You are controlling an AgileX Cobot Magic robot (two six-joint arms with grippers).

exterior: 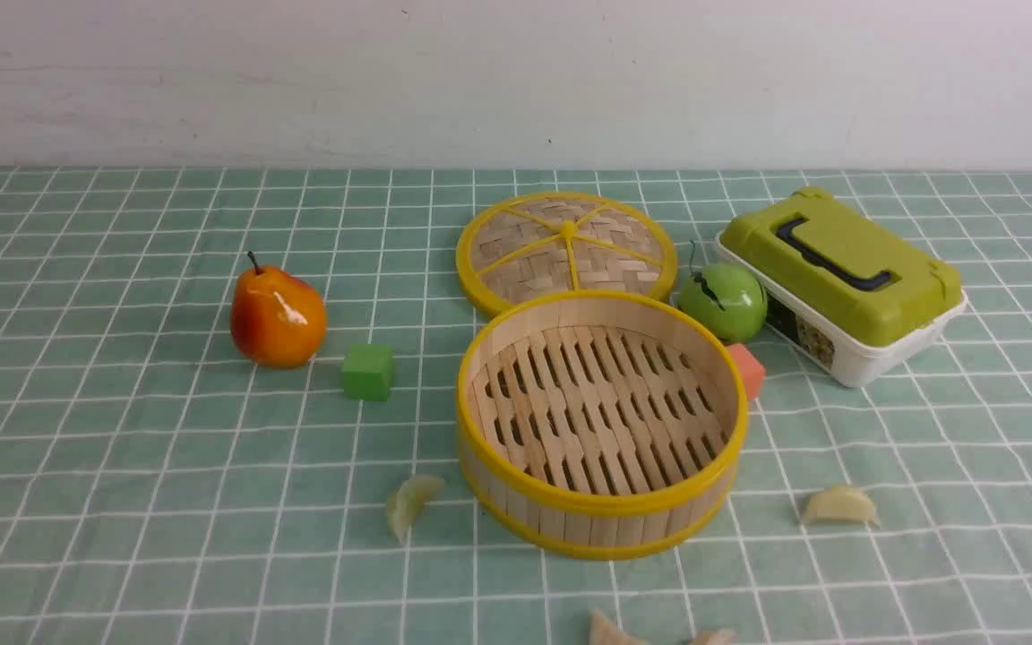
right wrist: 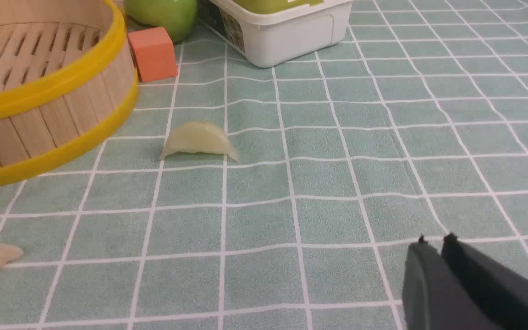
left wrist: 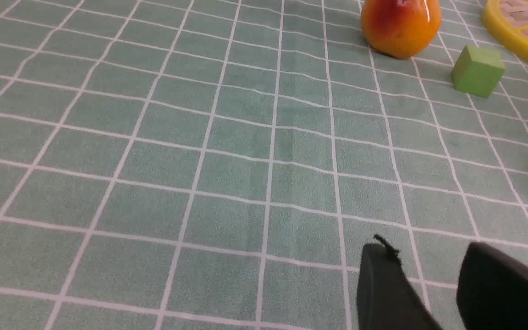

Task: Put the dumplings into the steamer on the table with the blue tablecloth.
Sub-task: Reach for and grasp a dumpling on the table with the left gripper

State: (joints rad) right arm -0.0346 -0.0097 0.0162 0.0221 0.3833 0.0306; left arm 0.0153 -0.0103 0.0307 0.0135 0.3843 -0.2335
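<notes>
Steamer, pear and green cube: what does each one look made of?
The steamer looks like matt light bamboo or wood, with visible slats and grain. Its glossy yellow rims are probably plastic. The pear seems to be hard plastic or lacquered, given the sharp white highlights on its smooth skin. The green cube has no shine, so it may be foam or painted wood.

A lab setup: checked tablecloth [exterior: 122, 448], toy pear [exterior: 277, 313], blank wall [exterior: 516, 81].

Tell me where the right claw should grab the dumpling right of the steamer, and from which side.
Probably the thick middle of the dumpling, the right claw coming straight down, one finger on each long side. It lies flat, arched ridge up, ends tapering thin, clear of the steamer.
</notes>
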